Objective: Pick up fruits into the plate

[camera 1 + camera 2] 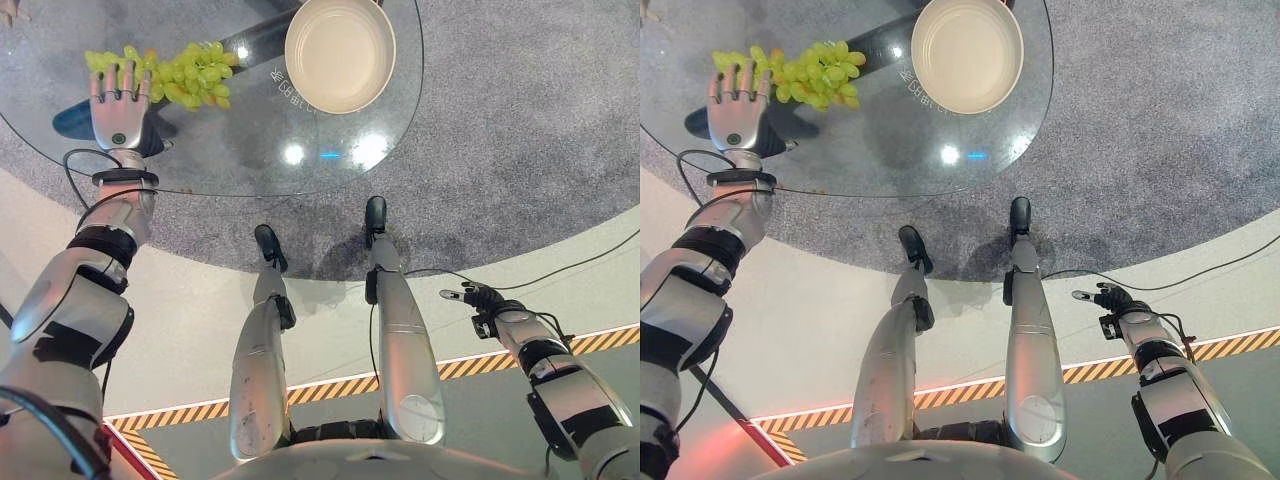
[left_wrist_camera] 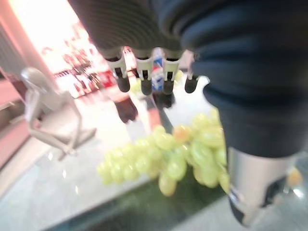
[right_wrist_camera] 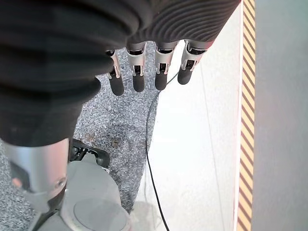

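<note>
A bunch of green grapes [image 1: 185, 72] lies on the round glass table [image 1: 230, 150] at its far left. To their right stands an empty cream plate [image 1: 340, 52]. My left hand [image 1: 118, 108] hovers flat over the table, fingers straight and spread, fingertips above the grapes. In the left wrist view the grapes [image 2: 168, 156] lie below the straight fingers [image 2: 144, 72], held by nothing. My right hand [image 1: 478, 299] hangs low at my side over the floor, fingers relaxed.
The glass table sits on a grey carpet [image 1: 520, 130]. A yellow-and-black striped line [image 1: 330, 385] crosses the floor below. A dark strip [image 1: 255, 35] runs under the glass between grapes and plate.
</note>
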Motion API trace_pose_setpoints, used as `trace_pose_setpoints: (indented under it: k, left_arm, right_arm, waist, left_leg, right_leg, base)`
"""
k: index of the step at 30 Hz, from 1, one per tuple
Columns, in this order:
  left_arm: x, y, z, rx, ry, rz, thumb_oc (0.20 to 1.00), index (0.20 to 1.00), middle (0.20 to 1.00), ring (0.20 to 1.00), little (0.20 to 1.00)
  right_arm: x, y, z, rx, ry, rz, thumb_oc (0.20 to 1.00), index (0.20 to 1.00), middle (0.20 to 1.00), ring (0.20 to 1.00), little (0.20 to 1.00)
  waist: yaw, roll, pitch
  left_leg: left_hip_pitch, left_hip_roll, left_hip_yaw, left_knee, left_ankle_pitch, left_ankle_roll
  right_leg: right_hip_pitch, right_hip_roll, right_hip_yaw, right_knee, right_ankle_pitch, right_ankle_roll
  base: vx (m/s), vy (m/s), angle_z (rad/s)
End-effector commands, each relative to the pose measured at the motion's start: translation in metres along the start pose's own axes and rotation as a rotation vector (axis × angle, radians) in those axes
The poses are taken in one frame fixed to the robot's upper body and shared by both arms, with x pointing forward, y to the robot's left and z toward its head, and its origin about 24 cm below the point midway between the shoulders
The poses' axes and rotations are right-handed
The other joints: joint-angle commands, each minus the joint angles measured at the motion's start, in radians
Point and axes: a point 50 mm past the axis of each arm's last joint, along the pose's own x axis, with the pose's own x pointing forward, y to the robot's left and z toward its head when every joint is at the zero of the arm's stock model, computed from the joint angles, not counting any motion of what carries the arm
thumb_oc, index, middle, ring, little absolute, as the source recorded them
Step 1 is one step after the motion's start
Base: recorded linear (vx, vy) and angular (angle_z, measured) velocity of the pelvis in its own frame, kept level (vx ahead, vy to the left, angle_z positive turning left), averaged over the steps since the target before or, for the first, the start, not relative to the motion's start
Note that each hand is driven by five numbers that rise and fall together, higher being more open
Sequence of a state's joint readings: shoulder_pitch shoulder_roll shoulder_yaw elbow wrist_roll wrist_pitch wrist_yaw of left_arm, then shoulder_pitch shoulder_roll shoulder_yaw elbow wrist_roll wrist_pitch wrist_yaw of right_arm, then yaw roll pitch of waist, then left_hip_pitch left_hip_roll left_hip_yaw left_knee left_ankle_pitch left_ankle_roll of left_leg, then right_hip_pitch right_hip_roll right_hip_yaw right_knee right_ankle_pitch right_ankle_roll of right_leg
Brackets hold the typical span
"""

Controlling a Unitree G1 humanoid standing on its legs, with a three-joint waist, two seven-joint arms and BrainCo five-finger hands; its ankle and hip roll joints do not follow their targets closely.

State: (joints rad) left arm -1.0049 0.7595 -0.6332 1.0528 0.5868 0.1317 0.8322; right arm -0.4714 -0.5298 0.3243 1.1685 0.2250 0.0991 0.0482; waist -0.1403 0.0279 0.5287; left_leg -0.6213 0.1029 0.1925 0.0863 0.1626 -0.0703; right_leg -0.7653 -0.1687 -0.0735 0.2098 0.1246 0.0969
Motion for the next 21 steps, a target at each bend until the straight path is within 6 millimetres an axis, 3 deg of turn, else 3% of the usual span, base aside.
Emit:
trace_pose_setpoints:
  k: [1,8,15,21]
  left_arm:
    - [0.02,0.03,-0.038,0.014,0.181,0.196,1.0,1.0,1.0,1.0,1.0]
    - [0.039,0.049,-0.031,0.0,0.13,0.273,1.0,1.0,1.0,1.0,1.0]
    - [0.052,0.054,-0.014,0.129,-0.064,0.184,1.0,1.0,1.0,1.0,1.0]
    - [0.062,0.056,-0.008,0.121,-0.131,0.054,1.0,1.0,1.0,1.0,1.0]
  right_arm:
    - [-0.003,0.006,-0.027,-0.036,0.059,0.002,1.0,1.0,1.0,1.0,1.0]
    - [-0.003,0.012,-0.026,-0.039,0.05,0.013,1.0,1.0,1.0,1.0,1.0]
    - [-0.002,0.006,-0.021,-0.043,0.063,-0.008,1.0,1.0,1.0,1.0,1.0]
    - [-0.004,-0.003,-0.028,-0.081,0.077,-0.022,1.0,1.0,1.0,1.0,1.0]
  waist:
    - [-0.003,-0.03,-0.009]
    - [-0.011,-0.041,-0.009]
    - [-0.026,-0.037,-0.009]
    - [-0.05,-0.028,-0.009]
  left_leg:
    - [-0.108,-0.05,-0.017,0.192,-0.154,-0.012]
    - [-0.137,-0.045,-0.024,0.21,-0.16,-0.013]
    - [-0.165,-0.04,-0.009,0.223,-0.164,-0.014]
    - [-0.197,-0.043,0.01,0.255,-0.181,-0.006]
  right_leg:
    - [0.001,0.081,-0.013,0.089,-0.132,-0.024]
    - [-0.03,0.086,-0.013,0.107,-0.137,-0.026]
    - [-0.061,0.079,-0.008,0.109,-0.124,-0.019]
    - [-0.102,0.074,0.007,0.123,-0.119,-0.017]
  base:
    - [0.02,-0.064,0.0]
    - [0.01,-0.024,0.02]
    - [0.01,0.046,0.02]
    - [0.02,0.077,-0.05]
